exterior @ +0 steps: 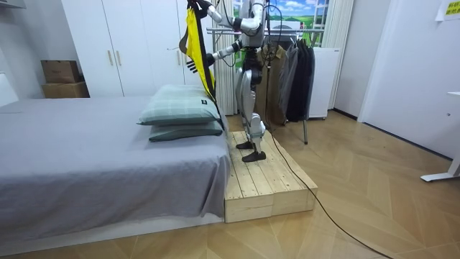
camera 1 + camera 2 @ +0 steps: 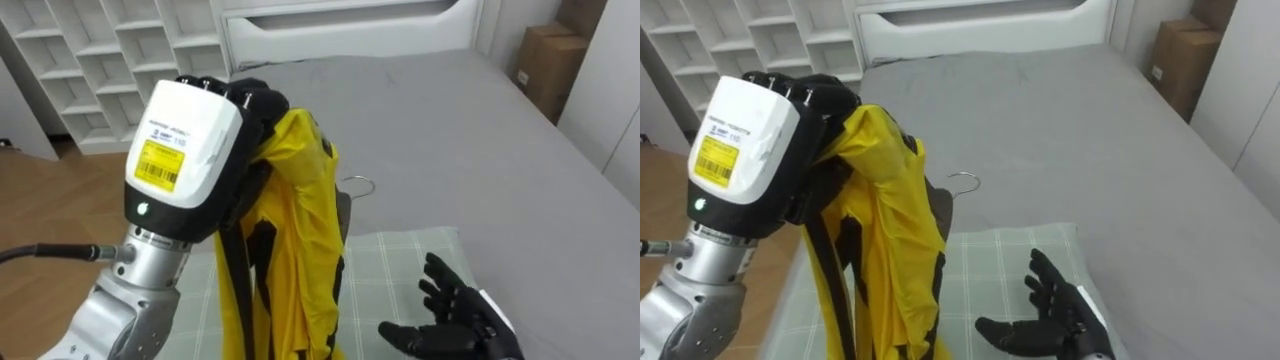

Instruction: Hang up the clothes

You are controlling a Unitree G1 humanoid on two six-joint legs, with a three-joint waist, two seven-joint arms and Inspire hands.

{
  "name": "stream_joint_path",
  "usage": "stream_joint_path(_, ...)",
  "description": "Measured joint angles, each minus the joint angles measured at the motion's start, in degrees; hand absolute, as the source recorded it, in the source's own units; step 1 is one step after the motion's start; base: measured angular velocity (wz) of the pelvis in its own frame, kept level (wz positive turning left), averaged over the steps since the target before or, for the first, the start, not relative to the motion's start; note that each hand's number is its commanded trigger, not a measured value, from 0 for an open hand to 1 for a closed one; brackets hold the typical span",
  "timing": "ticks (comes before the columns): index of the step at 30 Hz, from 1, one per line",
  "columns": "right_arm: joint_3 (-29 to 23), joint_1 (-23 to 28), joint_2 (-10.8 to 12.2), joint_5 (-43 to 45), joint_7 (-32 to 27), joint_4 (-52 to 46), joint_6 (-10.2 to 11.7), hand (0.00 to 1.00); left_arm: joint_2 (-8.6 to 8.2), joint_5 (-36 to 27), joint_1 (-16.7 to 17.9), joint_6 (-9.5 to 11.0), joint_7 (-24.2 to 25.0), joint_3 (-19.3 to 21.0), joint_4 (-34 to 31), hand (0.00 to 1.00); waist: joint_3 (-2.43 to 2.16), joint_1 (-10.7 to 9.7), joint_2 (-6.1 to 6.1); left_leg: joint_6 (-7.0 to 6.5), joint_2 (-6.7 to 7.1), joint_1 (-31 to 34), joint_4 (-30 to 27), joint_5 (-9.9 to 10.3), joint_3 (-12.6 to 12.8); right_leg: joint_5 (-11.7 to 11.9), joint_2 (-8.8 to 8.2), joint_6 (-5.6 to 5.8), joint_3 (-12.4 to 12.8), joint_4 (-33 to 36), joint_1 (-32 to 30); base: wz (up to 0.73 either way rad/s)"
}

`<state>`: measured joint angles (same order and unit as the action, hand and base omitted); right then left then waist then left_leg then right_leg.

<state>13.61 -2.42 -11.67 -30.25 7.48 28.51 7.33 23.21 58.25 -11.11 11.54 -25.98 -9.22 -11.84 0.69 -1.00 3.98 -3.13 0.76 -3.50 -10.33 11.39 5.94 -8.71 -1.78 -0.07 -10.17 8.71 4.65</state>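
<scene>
A yellow garment (image 2: 295, 230) with black stripes hangs from my raised left hand (image 2: 252, 103), whose dark fingers are curled round its top. A metal hanger hook (image 2: 358, 183) sticks out from behind the cloth, and the hanger's body is hidden by the garment. Lower right, my right hand (image 2: 455, 320) is held palm up with spread fingers over the pillow, apart from the garment and holding nothing. From the room camera I stand on a wooden platform (image 1: 266, 180) beside the bed, lifting the garment (image 1: 192, 36) high.
A green checked pillow (image 2: 400, 265) lies on the grey bed (image 2: 450, 130) below my hands. White shelves (image 2: 90, 60) stand at the far left, cardboard boxes (image 2: 550, 65) at the far right. A clothes rack (image 1: 287, 65) with dark clothes stands behind me.
</scene>
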Motion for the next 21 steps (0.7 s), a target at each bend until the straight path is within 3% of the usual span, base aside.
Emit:
stream_joint_path(12, 0.99, -3.06, 0.57, -5.26, 7.77, 0.47, -1.53, 0.0, -0.11, 2.53, 0.01, -0.23, -0.03, -0.62, -1.72, 1.0, -0.15, 0.11, 0.22, 0.0, 0.01, -0.13, -0.4, 0.0, -0.7, 0.14, 0.01, -0.06, -0.86, 0.06, 0.26, 0.01)
stream_joint_path(21, 1.08, -3.55, 0.88, -5.82, 10.99, 3.2, -3.35, 0.0, -0.5, 2.64, 0.01, -1.84, 1.34, -2.32, -1.72, 1.0, -0.14, 0.24, 0.05, 0.0, 0.04, -0.02, -0.4, 0.0, -0.74, 0.14, -0.02, -0.05, -0.86, 0.02, 0.02, 0.0)
